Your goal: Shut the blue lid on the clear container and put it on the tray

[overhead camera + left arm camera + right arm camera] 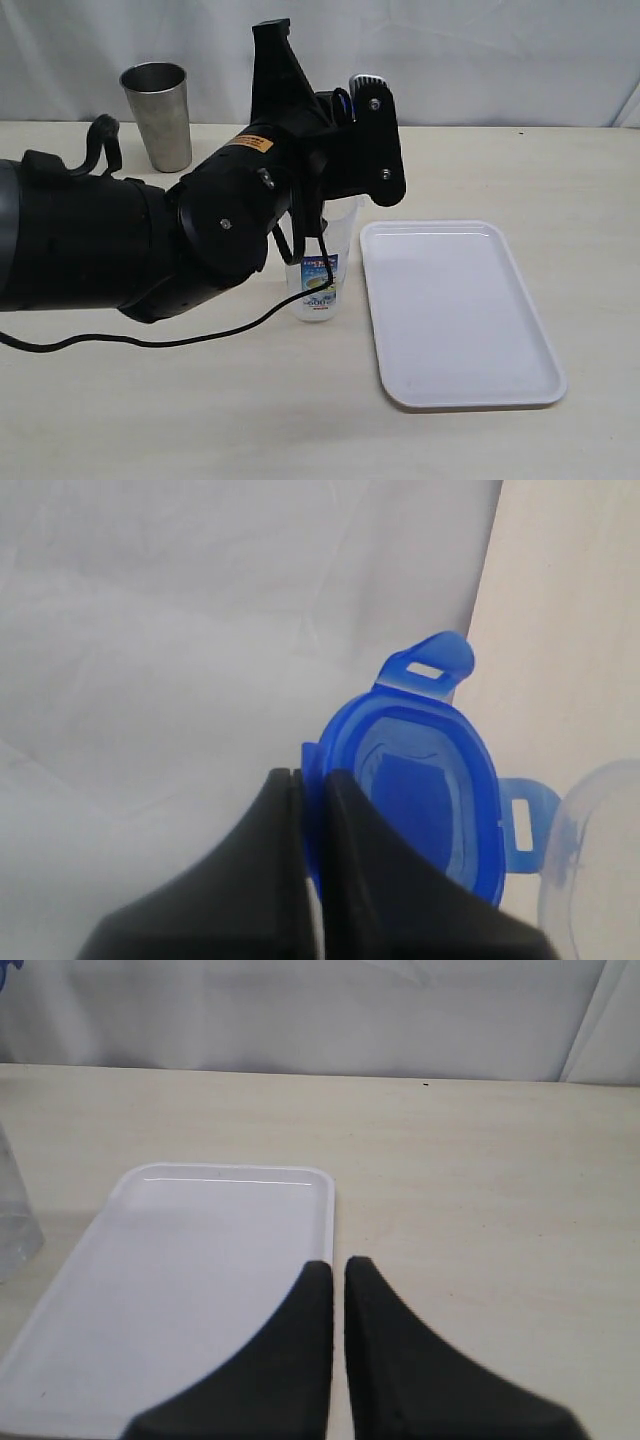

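My left gripper (310, 776) is pinched tight on the edge of the blue lid (425, 780), with a thin strip of the blue rim squeezed between the two black fingers. The lid is up in the air with its hollow side facing my wrist camera. Two of its snap flaps stick out, each with a little slot in it. Close by the lid I can see the round open mouth of the clear container (597, 860), and the lid is not on it yet. From the outside camera, the container (318, 285) stands straight up on the table (560, 170), just beside the left long edge of the tray (460, 320) but not touching it. Its blue, white and green label faces the camera. My big black left arm (200, 230) hides the top of the container, and I think the small bit of blue high up by the wrist is the lid (343, 102), but it is hard to tell. The white tray lies flat with nothing on it. A grey steel cup (158, 115) stands far back on the left. My right gripper (338, 1263) has its fingers pressed together with nothing between them, and it hangs over the table by one side of the tray (200, 1260).
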